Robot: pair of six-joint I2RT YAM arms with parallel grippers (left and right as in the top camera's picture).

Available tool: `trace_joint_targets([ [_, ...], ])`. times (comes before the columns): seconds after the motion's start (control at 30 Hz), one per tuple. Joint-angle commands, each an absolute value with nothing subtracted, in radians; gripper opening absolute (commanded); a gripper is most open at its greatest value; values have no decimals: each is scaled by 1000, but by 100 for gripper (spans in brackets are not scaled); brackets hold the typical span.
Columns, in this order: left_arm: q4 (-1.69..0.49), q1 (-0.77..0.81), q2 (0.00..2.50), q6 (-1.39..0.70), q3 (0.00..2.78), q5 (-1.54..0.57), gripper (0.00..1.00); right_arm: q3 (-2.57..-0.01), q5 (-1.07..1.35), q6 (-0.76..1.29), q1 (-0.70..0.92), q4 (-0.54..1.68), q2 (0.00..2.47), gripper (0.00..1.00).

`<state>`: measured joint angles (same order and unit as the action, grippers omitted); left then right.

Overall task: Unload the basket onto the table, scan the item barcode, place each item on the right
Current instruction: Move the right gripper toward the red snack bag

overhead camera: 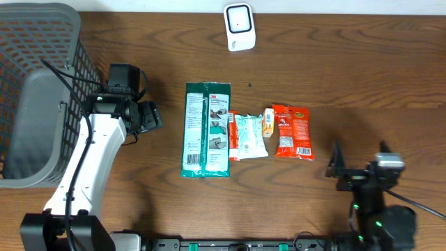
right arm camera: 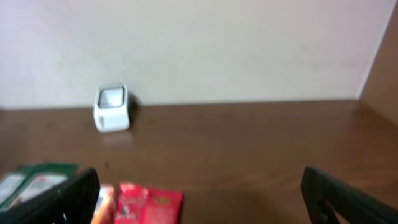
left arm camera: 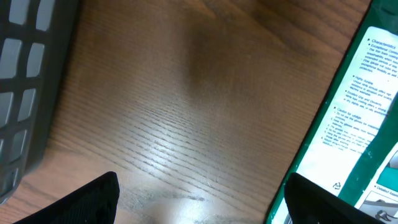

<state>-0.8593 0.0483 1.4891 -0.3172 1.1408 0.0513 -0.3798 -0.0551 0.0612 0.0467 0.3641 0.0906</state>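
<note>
green package (overhead camera: 206,130) lies flat on the table (overhead camera: 362,70), leftmost in a row of packets | my left gripper (overhead camera: 155,117) is just off its left edge, not touching, jaws wide, holding nothing | white scanner (overhead camera: 238,26) stands at far edge | my right gripper (overhead camera: 336,169) is wide open, empty, near the red packet (overhead camera: 293,131)

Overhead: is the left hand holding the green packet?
No, the left hand stands open and empty, apart from the green packet lying flat beside it.
</note>
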Motion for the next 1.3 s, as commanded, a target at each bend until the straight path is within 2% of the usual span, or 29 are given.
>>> trace_joint_targets([
  [0.0, -863, 45, 1485, -326, 1141, 53, 86, -596, -73, 90, 42, 453, 210, 99],
  [0.1, -863, 45, 1485, -326, 1141, 53, 86, -767, -69, 89, 42, 561, 336, 99],
  [0.3, -852, 45, 1485, -327, 1141, 52, 86, -1246, -1, 89, 42, 1029, 726, 99],
  [0.5, -851, 45, 1485, -327, 1141, 52, 86, -1609, 21, 90, 42, 1390, 1060, 99],
  [0.63, -852, 45, 1485, -327, 1141, 52, 86, -1730, 134, 90, 42, 1442, 1220, 99],
  [0.77, -852, 45, 1485, -327, 1141, 52, 86, -1731, 219, 89, 42, 1445, 1290, 98],
  [0.83, -852, 45, 1485, -327, 1141, 52, 86, -1730, 211, 86, 42, 1449, 1314, 72],
  [0.87, -852, 45, 1485, -327, 1141, 52, 86, -1728, 211, 67, 42, 1452, 1330, 48],
  [0.93, -852, 45, 1485, -327, 1141, 52, 86, -1721, 211, 62, 42, 1452, 1343, 40],
  [0.97, -852, 45, 1485, -327, 1141, 52, 86, -1705, 218, 38, 42, 1456, 1361, 31],
  [1.03, -852, 45, 1485, -327, 1141, 52, 86, -1687, 235, 13, 41, 1473, 1386, 21],
  [1.2, -852, 45, 1485, -327, 1141, 52, 86, -1623, 271, 2, 39, 1459, 1443, 24],
  [1.27, -852, 45, 1485, -327, 1141, 52, 86, -1575, 271, 2, 39, 1435, 1477, 39],
])
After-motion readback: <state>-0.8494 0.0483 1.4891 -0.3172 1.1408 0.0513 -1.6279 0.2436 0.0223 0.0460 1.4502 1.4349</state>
